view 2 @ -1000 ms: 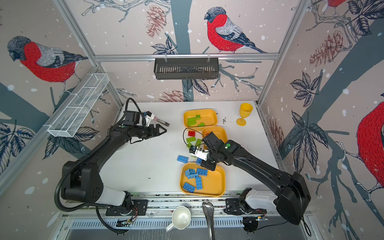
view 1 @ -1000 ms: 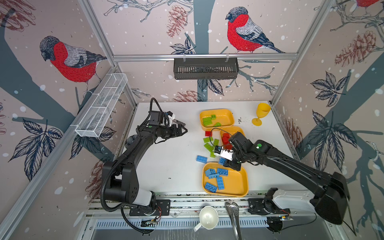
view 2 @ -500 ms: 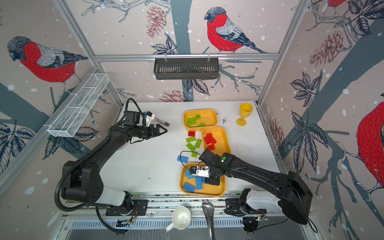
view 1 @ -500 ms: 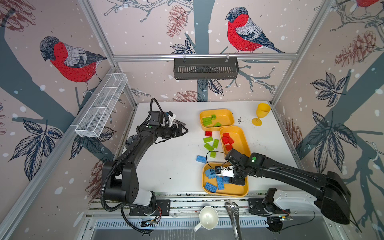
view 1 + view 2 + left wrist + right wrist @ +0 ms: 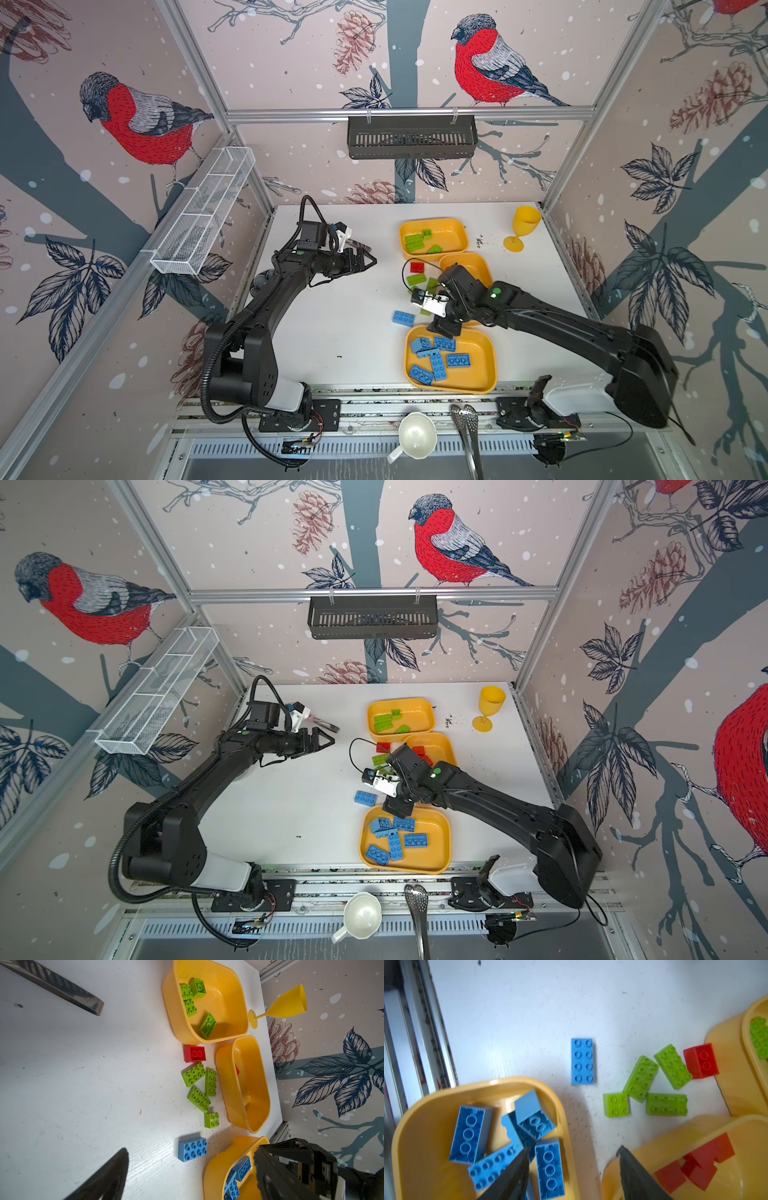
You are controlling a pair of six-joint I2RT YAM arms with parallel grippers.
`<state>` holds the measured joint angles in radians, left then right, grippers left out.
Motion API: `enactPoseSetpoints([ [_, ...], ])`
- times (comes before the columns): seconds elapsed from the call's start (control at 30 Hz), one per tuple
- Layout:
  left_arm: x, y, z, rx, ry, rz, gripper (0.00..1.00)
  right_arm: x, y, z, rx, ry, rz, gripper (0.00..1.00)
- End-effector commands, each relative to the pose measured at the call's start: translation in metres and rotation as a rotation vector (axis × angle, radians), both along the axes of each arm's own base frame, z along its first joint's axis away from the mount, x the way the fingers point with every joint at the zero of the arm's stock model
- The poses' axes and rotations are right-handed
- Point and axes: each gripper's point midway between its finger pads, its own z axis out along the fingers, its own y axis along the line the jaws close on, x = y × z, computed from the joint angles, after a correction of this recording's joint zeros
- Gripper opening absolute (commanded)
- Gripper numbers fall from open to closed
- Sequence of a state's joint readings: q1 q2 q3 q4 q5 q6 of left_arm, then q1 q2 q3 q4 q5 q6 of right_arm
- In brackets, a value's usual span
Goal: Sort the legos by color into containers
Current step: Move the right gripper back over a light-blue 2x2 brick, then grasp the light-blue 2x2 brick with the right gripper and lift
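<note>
The legos (image 5: 436,363) lay partly sorted in both top views: blue ones in the blue-brick container (image 5: 484,376) at lower centre, green ones in the green-brick container (image 5: 455,235) above it, and the red-brick container (image 5: 476,264) between them, partly hidden by the right arm (image 5: 561,328). On the white bench (image 5: 332,332) left of the containers lay a loose blue brick (image 5: 403,318), a red brick (image 5: 417,267) and some green bricks (image 5: 415,279). The right gripper (image 5: 399,806) hung over the upper edge of the blue-brick container; the left gripper (image 5: 368,259) hovered well apart at centre left, jaws spread and empty. A yellow goblet (image 5: 524,226) stood upright at the bench's upper right. In the left wrist view the left gripper (image 5: 112,1079) was released wide over bare bench; four green bricks (image 5: 198,1098) clustered in mid-frame just beside the red-brick container (image 5: 255,1084), the red brick (image 5: 195,1054) above them near the green-brick container (image 5: 228,1001), the loose blue brick (image 5: 192,1149) below them near the blue-brick container (image 5: 216,1165). In the right wrist view the right gripper (image 5: 574,1148) stood released, nothing between its fingers (image 5: 512,1174), one over the blue-brick container (image 5: 425,1101) at lower left, the other over the rim of the red-brick container (image 5: 695,1126) at lower right. The loose blue brick (image 5: 582,1061) lay studs-up in mid-frame, the green bricks (image 5: 641,1078) and the red brick (image 5: 701,1060) to its right.
</note>
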<state>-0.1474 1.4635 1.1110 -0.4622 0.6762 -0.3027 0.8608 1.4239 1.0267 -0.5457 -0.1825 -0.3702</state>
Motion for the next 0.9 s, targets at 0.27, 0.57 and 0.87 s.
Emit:
enactPoseSetpoints([
  [0.27, -0.011, 0.011, -0.004, 0.053, -0.011, 0.012, 0.94, 0.039, 0.055, -0.053, -0.119, 0.12, 0.039, 0.7],
  [0.57, -0.023, 0.026, -0.012, 0.076, 0.004, 0.051, 0.95, 0.039, 0.067, -0.084, -0.187, 0.187, 0.108, 0.71],
  [0.87, -0.021, 0.031, -0.015, 0.083, 0.012, 0.054, 0.95, 0.04, 0.06, -0.11, -0.288, 0.154, 0.125, 0.67],
])
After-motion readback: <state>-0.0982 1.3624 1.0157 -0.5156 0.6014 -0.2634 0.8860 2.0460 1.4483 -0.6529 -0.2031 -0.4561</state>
